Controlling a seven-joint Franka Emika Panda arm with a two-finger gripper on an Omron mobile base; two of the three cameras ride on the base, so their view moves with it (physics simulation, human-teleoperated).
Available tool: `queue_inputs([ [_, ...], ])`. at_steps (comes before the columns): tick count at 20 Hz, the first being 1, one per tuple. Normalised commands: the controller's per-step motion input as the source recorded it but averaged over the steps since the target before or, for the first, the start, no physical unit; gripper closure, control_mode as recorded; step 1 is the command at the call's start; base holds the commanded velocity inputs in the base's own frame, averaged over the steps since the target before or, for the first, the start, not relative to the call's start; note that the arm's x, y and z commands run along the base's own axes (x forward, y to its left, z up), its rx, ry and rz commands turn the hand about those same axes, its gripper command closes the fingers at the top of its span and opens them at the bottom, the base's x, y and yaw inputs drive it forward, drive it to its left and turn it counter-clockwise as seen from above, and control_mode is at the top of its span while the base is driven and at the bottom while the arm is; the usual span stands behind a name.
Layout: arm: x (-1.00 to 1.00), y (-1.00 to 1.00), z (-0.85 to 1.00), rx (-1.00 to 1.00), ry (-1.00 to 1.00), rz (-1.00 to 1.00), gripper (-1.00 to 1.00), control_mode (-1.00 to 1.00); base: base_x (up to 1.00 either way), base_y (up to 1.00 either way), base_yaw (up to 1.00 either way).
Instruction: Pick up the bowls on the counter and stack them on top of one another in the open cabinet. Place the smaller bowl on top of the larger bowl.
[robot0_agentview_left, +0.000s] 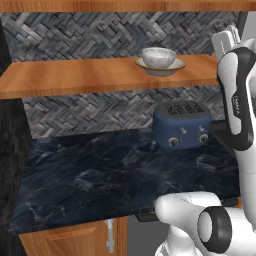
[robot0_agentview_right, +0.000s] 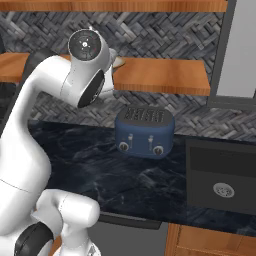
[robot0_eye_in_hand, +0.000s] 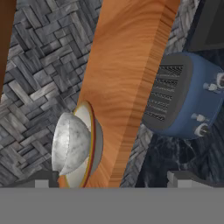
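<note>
The jaws (robot0_eye_in_hand: 113, 177) are wide open and hold nothing. Their two dark tips stand far apart, one near the bowls and one out over the bench (robot0_agentview_left: 100, 175). The small white-grey bowl (robot0_agentview_left: 158, 56) sits inside the wide cream bowl (robot0_agentview_left: 161, 67) on the wooden shelf (robot0_agentview_left: 75, 75). A blue toaster (robot0_agentview_left: 181, 124) stands on the bench below.

- The small bowl (robot0_agentview_left: 158, 56) sits inside the wide bowl (robot0_agentview_left: 161, 67), on the shelf (robot0_agentview_left: 75, 75).
- The toaster (robot0_agentview_left: 181, 123) stands on the counter (robot0_agentview_left: 100, 175), below the shelf, near the wall.
</note>
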Motion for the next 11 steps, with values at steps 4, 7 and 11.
queue_inputs([
  [4, -1.00, 0.49, -0.10, -0.09, 0.03, 0.10, -1.00, -1.00, 0.00, 0.00, 0.00],
  [7, -1.00, 0.55, -0.19, -0.07, 0.02, 0.10, -1.00, -1.00, 0.00, 0.00, 0.00],
  [11, -0.91, 0.55, -0.23, -0.07, 0.00, 0.14, -1.00, -1.00, 0.00, 0.00, 0.00],
])
